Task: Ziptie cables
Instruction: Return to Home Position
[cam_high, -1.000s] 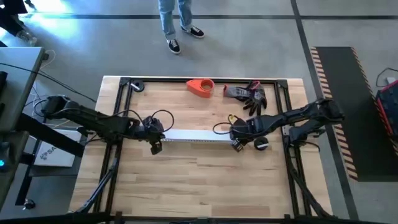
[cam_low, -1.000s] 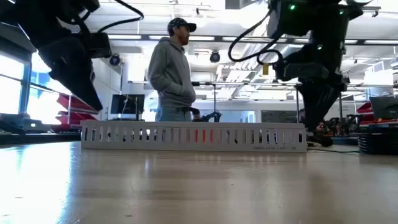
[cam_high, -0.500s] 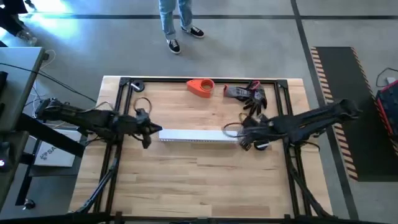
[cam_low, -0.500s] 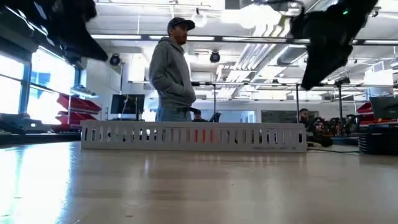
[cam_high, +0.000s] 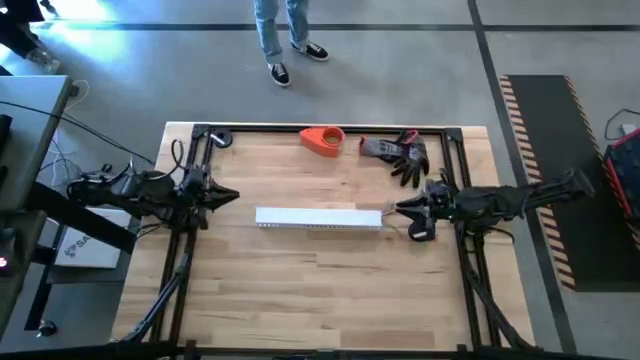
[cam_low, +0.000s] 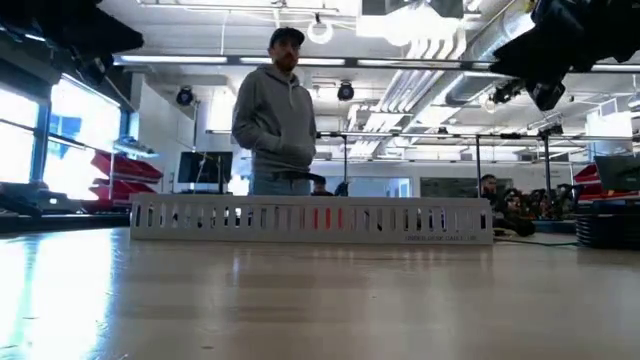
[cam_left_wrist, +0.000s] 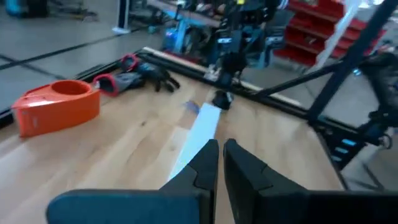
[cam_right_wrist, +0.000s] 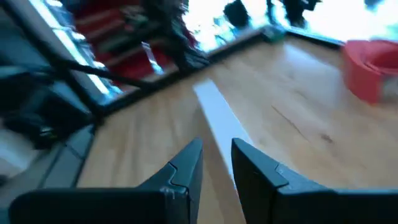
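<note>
- Two dark arms hang low at opposite sides of the wooden table (cam_high: 300, 290), their grippers aimed at each other along a white cable duct (cam_high: 318, 217).
- The duct lies flat across the middle of the table, lengthwise between the left and right edges, with its lid on top and its comb-toothed side facing the near edge.
- The cables are out of sight. From table height dark, light and red patches show between the duct's teeth, and I cannot tell what they are.
- The left gripper (cam_high: 232, 197) sits over the table's left edge, well apart from the duct's left end. Its fingers (cam_left_wrist: 208, 163) are all but touching and hold nothing.
- The right gripper (cam_high: 400, 208) sits near the duct's right end without touching it. Its fingers (cam_right_wrist: 186, 163) stand a narrow gap apart, with nothing between them.
- A small round black-and-white item (cam_high: 421, 232) rests on the wood just beside the right gripper, toward the near edge.
- Along the far edge lie an orange plastic piece with a round well (cam_high: 322, 140) and, near it toward the right corner, a pair of dark work gloves with red cuffs (cam_high: 400, 152).
- A person (cam_low: 275, 110) in a grey hoodie and cap stands on the floor beyond the table's far edge.
</note>
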